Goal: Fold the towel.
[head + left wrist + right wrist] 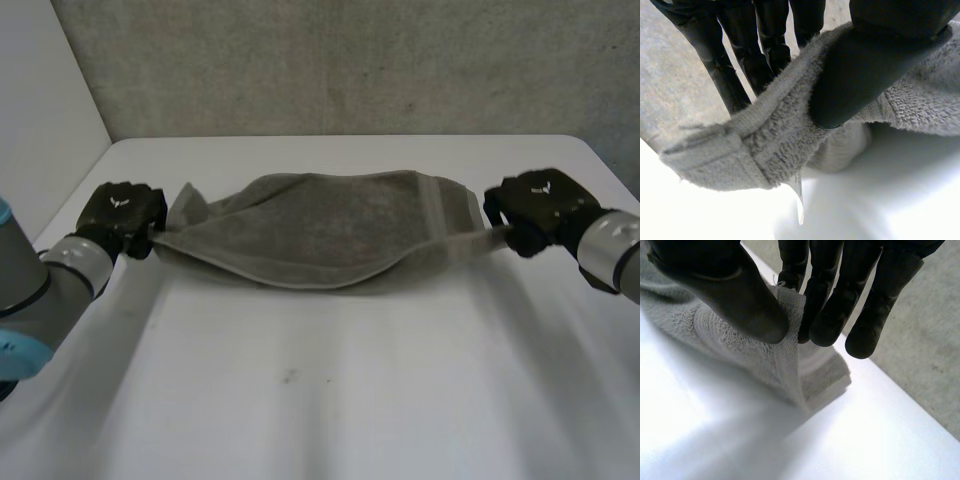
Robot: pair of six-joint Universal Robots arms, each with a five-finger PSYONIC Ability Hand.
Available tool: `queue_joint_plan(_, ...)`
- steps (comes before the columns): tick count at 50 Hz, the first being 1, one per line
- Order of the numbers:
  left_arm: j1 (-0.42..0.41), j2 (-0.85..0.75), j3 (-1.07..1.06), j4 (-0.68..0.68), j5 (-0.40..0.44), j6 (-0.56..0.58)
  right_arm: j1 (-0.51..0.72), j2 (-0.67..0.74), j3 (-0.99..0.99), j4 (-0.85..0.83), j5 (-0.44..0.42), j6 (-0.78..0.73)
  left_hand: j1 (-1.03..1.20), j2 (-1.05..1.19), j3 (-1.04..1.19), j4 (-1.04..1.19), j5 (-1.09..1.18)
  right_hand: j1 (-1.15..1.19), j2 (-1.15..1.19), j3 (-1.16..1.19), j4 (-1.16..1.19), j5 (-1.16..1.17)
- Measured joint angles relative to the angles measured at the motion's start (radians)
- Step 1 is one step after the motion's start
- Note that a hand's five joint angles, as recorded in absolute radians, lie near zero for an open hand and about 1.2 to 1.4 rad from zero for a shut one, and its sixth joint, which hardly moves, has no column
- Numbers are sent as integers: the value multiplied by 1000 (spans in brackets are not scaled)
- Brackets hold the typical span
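A grey towel hangs stretched between my two hands above the white table, sagging in the middle. My left hand pinches the towel's left end; in the left wrist view the thumb presses the towel against the fingers. My right hand pinches the right end; in the right wrist view thumb and fingers clamp a corner of the towel, which hangs just above the table.
A grey wall stands behind the table's far edge. A white panel borders the table on the left. Bare tabletop stretches in front of the towel.
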Motion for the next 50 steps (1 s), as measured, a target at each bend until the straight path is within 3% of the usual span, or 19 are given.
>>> queue_joint_plan(8,13,205,-215,-69,2,130,-93,-221,175,58,-33,-83,0,0,0,0,0,0,0,0,0,0)
queue_joint_plan(16,27,488,-384,-169,0,177,-214,-444,248,194,-112,-134,0,0,0,0,0,0,0,0,0,0)
queue_joint_plan(25,39,602,-455,-223,3,174,-271,-518,235,293,-148,-188,0,0,0,0,0,0,0,0,0,0)
queue_joint_plan(37,43,405,-409,-146,9,176,-265,-405,188,301,-138,-271,0,0,0,0,0,0,0,0,0,0)
queue_joint_plan(44,40,223,-291,-113,9,176,-221,-189,73,274,-123,-226,0,0,0,0,0,0,0,0,0,0)
queue_joint_plan(50,38,130,-207,-116,8,176,-158,-40,-27,216,-62,-176,0,0,0,0,0,0,0,0,0,0)
